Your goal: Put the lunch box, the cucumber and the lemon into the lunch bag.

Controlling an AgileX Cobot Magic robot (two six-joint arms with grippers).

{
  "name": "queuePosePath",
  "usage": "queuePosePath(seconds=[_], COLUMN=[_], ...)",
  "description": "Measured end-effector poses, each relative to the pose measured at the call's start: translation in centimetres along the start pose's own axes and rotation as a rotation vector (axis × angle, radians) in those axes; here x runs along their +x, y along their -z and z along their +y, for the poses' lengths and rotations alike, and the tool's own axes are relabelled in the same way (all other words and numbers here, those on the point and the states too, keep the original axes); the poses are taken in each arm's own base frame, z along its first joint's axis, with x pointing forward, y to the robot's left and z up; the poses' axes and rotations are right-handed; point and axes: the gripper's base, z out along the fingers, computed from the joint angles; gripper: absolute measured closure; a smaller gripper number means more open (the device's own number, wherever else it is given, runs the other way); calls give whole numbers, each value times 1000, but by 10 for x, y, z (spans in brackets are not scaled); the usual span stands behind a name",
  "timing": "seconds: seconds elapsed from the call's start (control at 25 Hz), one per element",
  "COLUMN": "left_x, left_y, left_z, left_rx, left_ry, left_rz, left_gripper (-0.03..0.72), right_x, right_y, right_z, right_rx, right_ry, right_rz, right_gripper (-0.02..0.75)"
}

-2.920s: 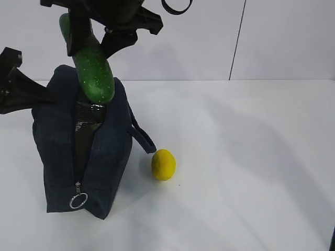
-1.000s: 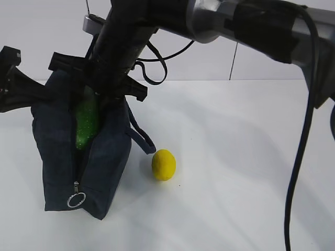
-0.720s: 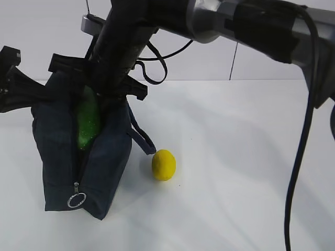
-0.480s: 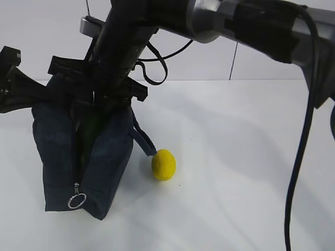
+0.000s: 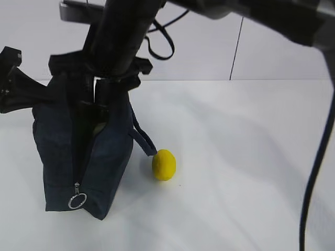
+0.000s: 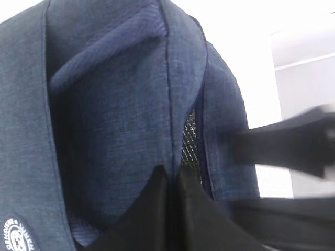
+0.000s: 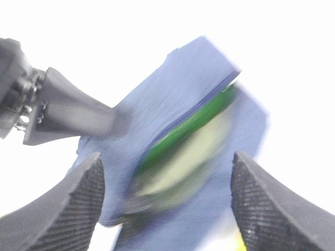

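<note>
Right gripper point(image 7: 165, 204) jaws wide apart, empty, above lunch bag point(image 5: 57, 141); cucumber point(image 7: 188, 128) inside. Left gripper point(image 5: 13, 83) pinches bag edge. Retreat straight up, then lemon point(image 5: 164, 164).

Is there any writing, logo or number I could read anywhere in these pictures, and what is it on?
Round white badge on the navy lunch bag, at the bottom left corner of the left wrist view: there is lettering around its rim, but it is too small and cut off to read.
Nothing else carries text: no words, numbers or signs show on the lemon, the table or the robot's arms.
</note>
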Motion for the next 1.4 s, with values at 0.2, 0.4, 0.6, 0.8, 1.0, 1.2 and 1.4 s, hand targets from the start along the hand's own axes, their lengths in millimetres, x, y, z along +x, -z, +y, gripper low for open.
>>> queuePosePath(seconds=[0.2,0.4,0.6,0.8,1.0,1.2,1.4], left_x=[0,0,0,1,2,2,2], left_y=[0,0,0,0,0,0,0], left_z=[0,0,0,-1,-2,-2,-2], left_rx=[0,0,1,12,18,21,24], left_ry=[-2,-2,-2,-2,-2,-2,-2], left_rz=[0,0,2,14,20,24,27], left_gripper=[692,692,692,692,692,692,692], right_x=[-10,-11,-13,-16,-17,-11,13], right_y=[71,113,118,123,126,118,101], right_z=[17,18,4,-12,-18,-13,-18], right_rx=[32,173,347,551,611,481,421], right_ry=[197,424,539,580,583,531,514], right_rz=[-175,-267,-248,-224,-221,-208,-82], right_gripper=[168,168,167,167,167,164,164])
